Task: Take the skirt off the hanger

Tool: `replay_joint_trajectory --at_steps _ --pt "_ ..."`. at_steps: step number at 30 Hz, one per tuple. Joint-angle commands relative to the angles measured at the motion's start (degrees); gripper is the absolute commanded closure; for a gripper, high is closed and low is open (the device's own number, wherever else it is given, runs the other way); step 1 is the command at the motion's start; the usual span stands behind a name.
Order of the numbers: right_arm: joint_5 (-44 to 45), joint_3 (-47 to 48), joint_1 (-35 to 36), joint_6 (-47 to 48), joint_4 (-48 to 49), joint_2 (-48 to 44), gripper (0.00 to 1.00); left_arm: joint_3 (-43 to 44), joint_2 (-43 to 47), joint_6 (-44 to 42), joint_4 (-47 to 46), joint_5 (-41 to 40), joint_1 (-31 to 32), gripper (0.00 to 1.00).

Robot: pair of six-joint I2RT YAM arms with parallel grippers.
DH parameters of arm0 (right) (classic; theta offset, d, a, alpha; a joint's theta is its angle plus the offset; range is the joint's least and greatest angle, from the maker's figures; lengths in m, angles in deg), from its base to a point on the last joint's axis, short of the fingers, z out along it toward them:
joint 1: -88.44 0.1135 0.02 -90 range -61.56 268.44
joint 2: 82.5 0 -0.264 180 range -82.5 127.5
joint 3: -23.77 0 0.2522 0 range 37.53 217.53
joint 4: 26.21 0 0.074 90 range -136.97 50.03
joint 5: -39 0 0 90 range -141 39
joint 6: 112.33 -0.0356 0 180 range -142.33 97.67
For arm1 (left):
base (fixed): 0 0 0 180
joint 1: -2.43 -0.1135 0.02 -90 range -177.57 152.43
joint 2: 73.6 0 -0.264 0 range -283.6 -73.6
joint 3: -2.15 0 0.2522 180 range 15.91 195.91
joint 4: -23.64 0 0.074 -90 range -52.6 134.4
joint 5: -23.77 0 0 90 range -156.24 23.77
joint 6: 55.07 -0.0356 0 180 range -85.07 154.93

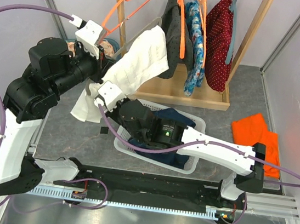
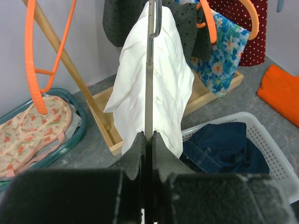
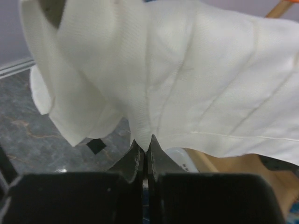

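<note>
The white skirt point(image 1: 140, 61) is stretching down from its grey hanger point(image 2: 149, 70) and blocking the middle. The wooden rack point(image 1: 195, 101), full of clothes, is standing just behind it. The white basket point(image 1: 184, 166) is filling the floor underneath. Bare table point(image 1: 220, 121) is lying open between the basket and the orange cloth point(image 1: 254, 138).

skirt point(image 1: 140, 61): white woven cloth, matt, softly creased.
hanger point(image 2: 149, 70): thin grey bar, smooth, faint sheen.
rack point(image 1: 195, 102): pale bare wood, matt.
basket point(image 2: 266, 149): white plastic lattice, slightly glossy.
desk point(image 1: 246, 91): grey mottled top, matt, stone-like.
</note>
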Motion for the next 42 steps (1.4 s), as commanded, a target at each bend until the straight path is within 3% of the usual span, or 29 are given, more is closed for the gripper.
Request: replay_joint_trajectory --at_steps 1,4,7,16,35,42 --pt "15.4 10.9 1.2 5.7 -3.1 -2.4 1.00 2.8 0.1 1.4 -6.3 -0.7 0.3 0.98" --pt "19.3 12.3 2.5 12.6 1.5 -8.2 1.00 2.9 -1.2 1.4 -6.3 -1.8 0.4 0.98" --pt "18.4 13.0 3.6 13.9 6.2 -16.3 1.00 2.7 -1.9 1.3 -6.5 -2.4 0.4 0.98" --pt "-1.1 9.4 4.1 -0.4 9.2 -36.8 1.00 2.4 -3.1 0.7 -7.5 -4.2 0.4 0.98" --pt "0.6 12.7 4.0 -3.1 -3.2 -31.0 1.00 3.9 -5.7 0.5 -9.3 -9.4 0.4 0.98" --pt "3.3 9.3 4.0 -4.0 -4.1 -30.5 1.00 2.9 -7.3 -0.7 -11.7 -11.8 0.4 0.98"
